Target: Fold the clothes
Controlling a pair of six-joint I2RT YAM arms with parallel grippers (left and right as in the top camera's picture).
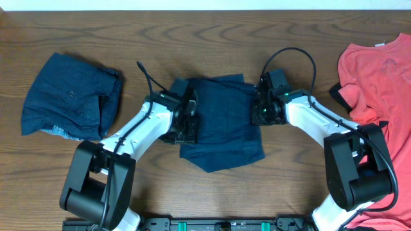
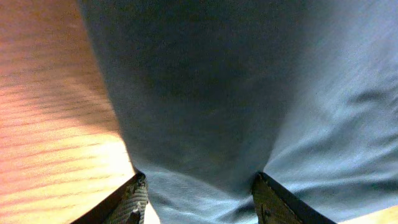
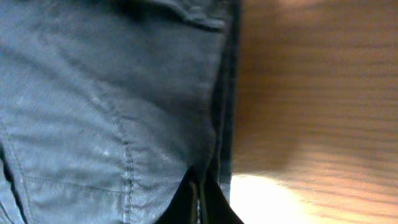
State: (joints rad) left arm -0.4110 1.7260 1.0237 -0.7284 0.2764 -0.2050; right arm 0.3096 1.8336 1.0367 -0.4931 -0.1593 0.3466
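Observation:
A pair of dark navy shorts (image 1: 221, 122) lies spread in the middle of the table. My left gripper (image 1: 191, 119) is at its left edge. In the left wrist view the fingers (image 2: 202, 200) are wide apart with the navy cloth (image 2: 236, 93) bunched between them. My right gripper (image 1: 259, 110) is at the shorts' right edge. In the right wrist view its fingers (image 3: 200, 199) are closed together on the hem of the shorts (image 3: 112, 106). A second navy pair (image 1: 70, 96) lies folded at the far left. A coral-red T-shirt (image 1: 376, 70) lies at the far right.
Bare brown wooden table (image 1: 212, 38) lies behind the shorts and between the garments. The coral T-shirt runs off the right edge beside my right arm's base (image 1: 356, 173). Black cables loop above both wrists.

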